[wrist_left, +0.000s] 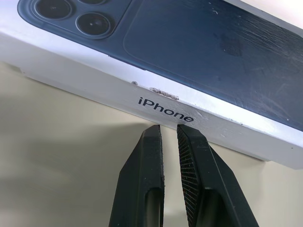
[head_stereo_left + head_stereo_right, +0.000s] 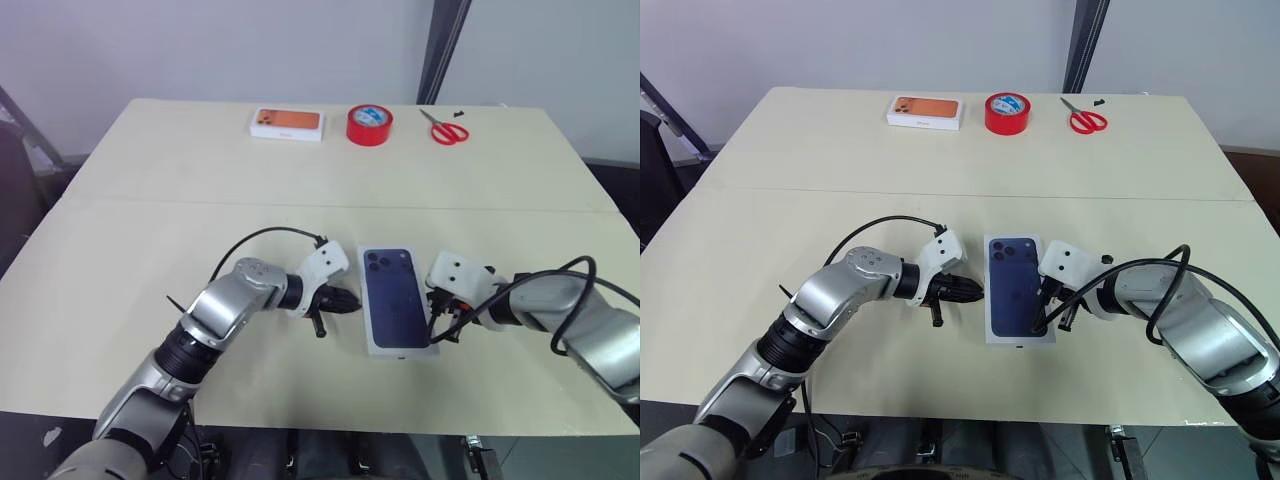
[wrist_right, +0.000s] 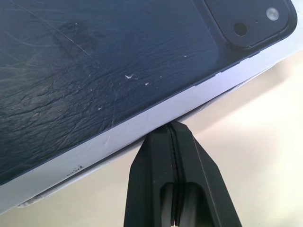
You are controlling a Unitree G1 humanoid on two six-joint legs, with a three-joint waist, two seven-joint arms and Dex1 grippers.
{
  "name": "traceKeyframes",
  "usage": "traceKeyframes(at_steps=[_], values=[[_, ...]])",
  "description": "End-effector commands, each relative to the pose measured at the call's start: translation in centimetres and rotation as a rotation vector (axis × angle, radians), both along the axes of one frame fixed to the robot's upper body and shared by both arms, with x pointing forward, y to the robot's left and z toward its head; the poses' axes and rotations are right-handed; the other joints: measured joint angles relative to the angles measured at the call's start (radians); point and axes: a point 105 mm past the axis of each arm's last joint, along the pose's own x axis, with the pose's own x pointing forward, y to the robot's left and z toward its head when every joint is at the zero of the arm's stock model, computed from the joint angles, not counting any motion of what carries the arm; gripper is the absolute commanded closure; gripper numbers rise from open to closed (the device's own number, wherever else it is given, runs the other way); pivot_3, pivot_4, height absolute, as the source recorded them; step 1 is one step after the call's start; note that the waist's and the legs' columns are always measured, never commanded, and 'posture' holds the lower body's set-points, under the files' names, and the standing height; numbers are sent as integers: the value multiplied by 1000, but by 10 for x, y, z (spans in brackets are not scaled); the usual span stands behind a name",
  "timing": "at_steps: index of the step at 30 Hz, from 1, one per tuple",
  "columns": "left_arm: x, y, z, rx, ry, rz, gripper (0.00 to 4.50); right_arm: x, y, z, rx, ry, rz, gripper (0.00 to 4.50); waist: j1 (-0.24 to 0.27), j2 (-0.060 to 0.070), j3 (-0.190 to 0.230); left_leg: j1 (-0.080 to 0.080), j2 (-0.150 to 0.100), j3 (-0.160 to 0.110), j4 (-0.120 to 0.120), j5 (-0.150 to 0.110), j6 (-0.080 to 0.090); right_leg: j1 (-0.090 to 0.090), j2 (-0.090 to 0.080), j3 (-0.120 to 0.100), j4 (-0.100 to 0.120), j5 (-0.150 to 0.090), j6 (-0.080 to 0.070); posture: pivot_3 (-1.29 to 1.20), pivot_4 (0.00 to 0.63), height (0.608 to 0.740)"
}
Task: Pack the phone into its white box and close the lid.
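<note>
The white box (image 2: 398,349) lies in the middle of the table with the lid (image 2: 367,300) on it. The lid's top carries a dark navy picture of a phone, and its side (image 1: 142,90) reads "iPhone". The phone itself is hidden. My left gripper (image 2: 355,300) points at the lid's left side, its fingers (image 1: 147,156) almost together with a thin slit and nothing in it. On the other side my right gripper (image 2: 436,335) is shut and empty. Its tips (image 3: 170,125) touch the lower edge of the lid's right side (image 3: 156,116).
At the table's far edge stand a closed white box with an orange phone picture (image 2: 287,123), a red tape roll (image 2: 369,124) and red scissors (image 2: 448,128). A seam (image 2: 200,204) crosses the table behind the box. The front edge runs close below my arms.
</note>
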Motion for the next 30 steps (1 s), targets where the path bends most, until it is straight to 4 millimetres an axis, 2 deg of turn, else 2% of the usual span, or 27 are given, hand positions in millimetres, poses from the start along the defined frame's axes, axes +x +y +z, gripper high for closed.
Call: traceKeyframes(at_steps=[1,16,30], values=[[-5,-14,16,-45,-56,-61,3908,-2,4,6,4,-24,30,4473,0,0,0,0,0,0,0,0,0,0,0,0,0,0,0,0,150,725],[-7,-18,25,-68,-79,-74,3908,4,0,14,4,-57,15,4473,-1,0,0,0,0,0,0,0,0,0,0,0,0,0,0,0,150,725],[-5,-15,20,-50,-70,-64,3908,-2,4,3,17,-23,17,4473,-1,0,0,0,0,0,0,0,0,0,1,0,1,0,0,0,150,725]])
